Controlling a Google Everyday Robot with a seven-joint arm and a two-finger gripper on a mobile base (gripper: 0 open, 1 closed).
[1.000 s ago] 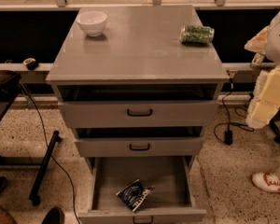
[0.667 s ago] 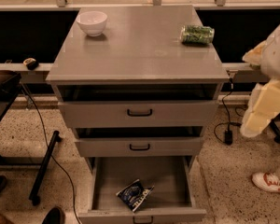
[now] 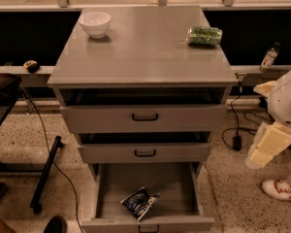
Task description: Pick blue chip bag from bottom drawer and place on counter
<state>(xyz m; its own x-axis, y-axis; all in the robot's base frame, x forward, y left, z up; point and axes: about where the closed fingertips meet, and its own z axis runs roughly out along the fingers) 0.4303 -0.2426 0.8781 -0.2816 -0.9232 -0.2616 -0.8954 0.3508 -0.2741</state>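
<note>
The blue chip bag (image 3: 140,202) lies flat near the front of the open bottom drawer (image 3: 184,188), a little left of its middle. The counter (image 3: 145,47) is the grey cabinet top. My gripper (image 3: 261,153) hangs at the right edge of the view, beside the cabinet's right side, about level with the middle drawer. It is well right of and above the bag and holds nothing that I can see.
A white bowl (image 3: 95,23) stands at the counter's back left and a green-patterned can (image 3: 204,35) at its back right. The two upper drawers (image 3: 144,116) are slightly ajar. A shoe (image 3: 280,189), a bottle (image 3: 269,58) and cables (image 3: 238,130) are at the right; a black stand (image 3: 44,174) is at the left.
My gripper has moved down along the cabinet's right side, from top-drawer height to middle-drawer height. The bag and drawers have not moved.
</note>
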